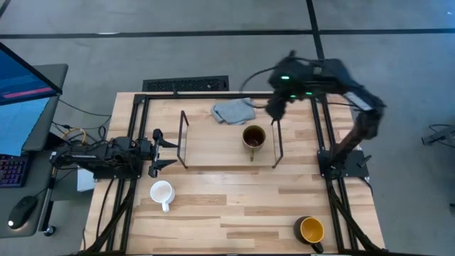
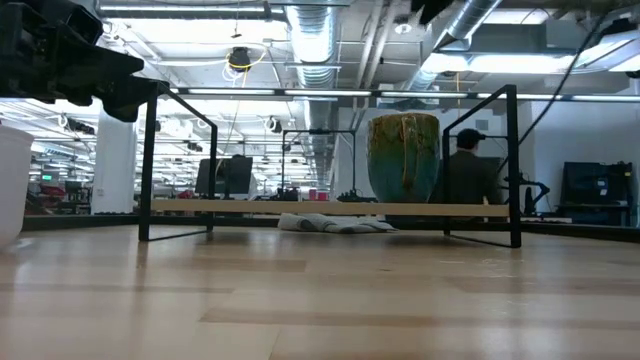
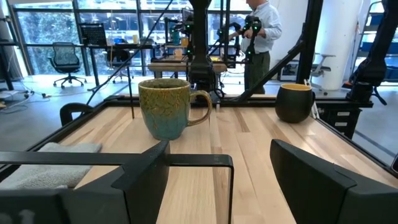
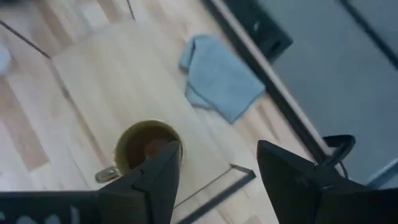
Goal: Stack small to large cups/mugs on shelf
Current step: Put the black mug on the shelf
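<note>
High view, left to right. Left hand (image 1: 165, 151) sits at the tabletop's (image 1: 234, 206) 9 o'clock edge, low and level, fingers apart with nothing between them, tips aimed at the shelf's left end frame and just short of it. Left wrist view backs this up: both dark fingers (image 3: 311, 180) spread wide, empty gap.

Small white mug (image 1: 161, 192) stands on the tabletop at about 7 o'clock, handle toward the near edge, just below the left hand and off the shelf. Low view catches only its side at the frame's left edge (image 2: 12, 185).

Shelf (image 1: 229, 155), black wire end frames on a light wood base, lies across the tabletop's middle. Teal and yellow-green mug (image 1: 254, 138) stands upright on the shelf's right part, handle toward the near side, about 3 o'clock from shelf centre. Rest of the base is bare. Low view shows it upright on the shelf board (image 2: 404, 156).

Grey cloth (image 1: 233, 111) lies crumpled at 12 o'clock, behind the shelf, touching no mug.

Right hand (image 1: 274, 109) hovers above the shelf's far right corner, at about 1 o'clock from the teal and yellow-green mug, apart from it. Right wrist view looks down on that mug (image 4: 148, 144); fingers (image 4: 292, 171) spread apart, holding nothing.

Dark mug with yellow-orange inside (image 1: 311, 230) stands at 5 o'clock near the tabletop's front right corner, well apart from the shelf.
</note>
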